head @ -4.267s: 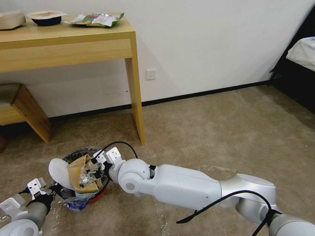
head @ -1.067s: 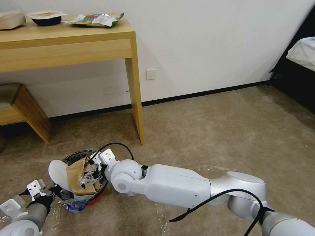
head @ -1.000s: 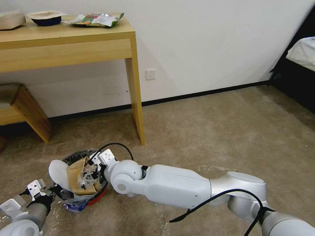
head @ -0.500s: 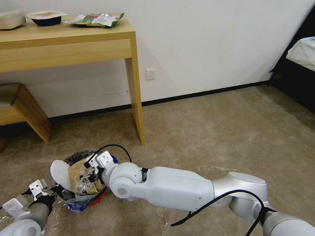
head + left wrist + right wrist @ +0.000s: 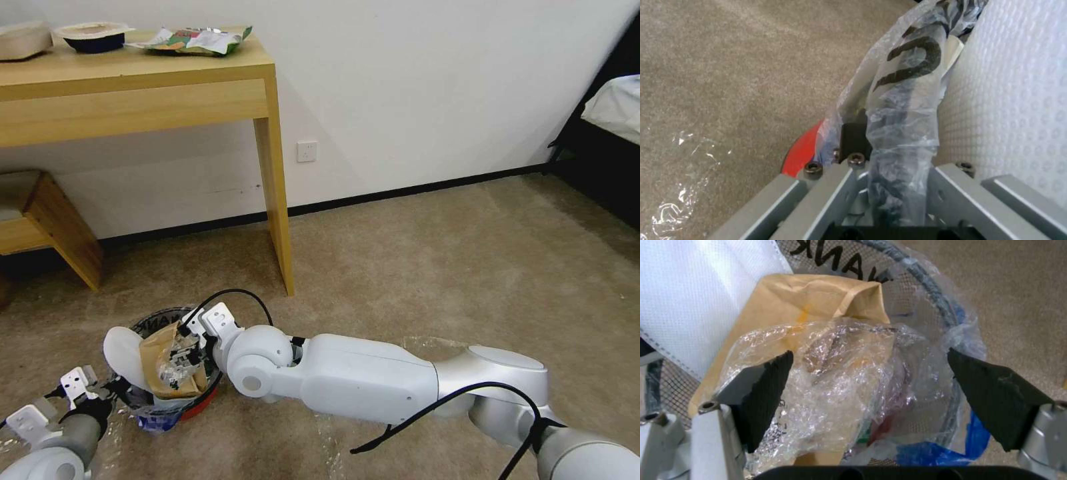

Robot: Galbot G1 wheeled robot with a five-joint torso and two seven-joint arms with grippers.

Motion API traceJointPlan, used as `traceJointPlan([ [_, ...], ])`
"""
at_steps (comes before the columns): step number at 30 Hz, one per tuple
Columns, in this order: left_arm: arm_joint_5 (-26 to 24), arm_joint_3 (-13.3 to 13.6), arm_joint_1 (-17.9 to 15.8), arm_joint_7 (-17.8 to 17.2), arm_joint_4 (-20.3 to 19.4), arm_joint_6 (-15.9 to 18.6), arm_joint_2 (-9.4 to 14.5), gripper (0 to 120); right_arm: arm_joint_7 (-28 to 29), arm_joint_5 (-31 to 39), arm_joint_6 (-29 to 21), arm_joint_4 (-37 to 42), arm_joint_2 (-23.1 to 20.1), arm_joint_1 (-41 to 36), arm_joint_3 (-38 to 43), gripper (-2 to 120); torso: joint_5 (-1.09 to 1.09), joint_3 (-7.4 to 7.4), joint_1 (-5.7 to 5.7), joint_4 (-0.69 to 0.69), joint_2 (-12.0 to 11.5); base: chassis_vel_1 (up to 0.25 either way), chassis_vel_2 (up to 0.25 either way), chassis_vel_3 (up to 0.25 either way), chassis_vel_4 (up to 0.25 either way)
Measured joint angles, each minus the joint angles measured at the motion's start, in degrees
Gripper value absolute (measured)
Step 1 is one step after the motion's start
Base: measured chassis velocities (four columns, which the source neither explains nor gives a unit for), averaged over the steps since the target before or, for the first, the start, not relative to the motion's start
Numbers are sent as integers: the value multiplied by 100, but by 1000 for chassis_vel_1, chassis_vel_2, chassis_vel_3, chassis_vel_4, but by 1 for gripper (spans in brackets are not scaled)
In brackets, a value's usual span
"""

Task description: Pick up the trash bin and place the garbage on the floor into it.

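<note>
On carpet, right gripper (image 5: 869,386) jaws gape over clear plastic scrap (image 5: 840,373); left gripper (image 5: 889,186) jaws pinch trash bin (image 5: 802,155) rim.

Glossy white shells on the right arm (image 5: 363,378), rounded and bulbous at the joints, one round grey cap on the joint housing. Thin black cable looped from 9 o'clock of the wrist over a white perforated bracket, another black cable strung along the elbow at 4 o'clock. Left arm (image 5: 50,443) grey at the cuff, white below, same bracket. Left gripper (image 5: 889,186): grey metal bars, dark socket screws. Right gripper (image 5: 871,396): black wedge pads (image 5: 766,396) on silver-grey fingers, one screw hole at 8 o'clock.
</note>
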Motion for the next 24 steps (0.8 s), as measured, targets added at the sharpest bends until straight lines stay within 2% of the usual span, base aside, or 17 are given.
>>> traceJointPlan([
  [14,18,5,-51,16,86,-8,-10,1,21,10,-123,67,-90,96,-55,93,0,0,0,0,0,0,0,0,0],
  [24,53,41,-86,21,122,-9,-17,1,310,223,-280,314,-222,181,23,95,0,0,0,0,0,0,0,0,0],
])
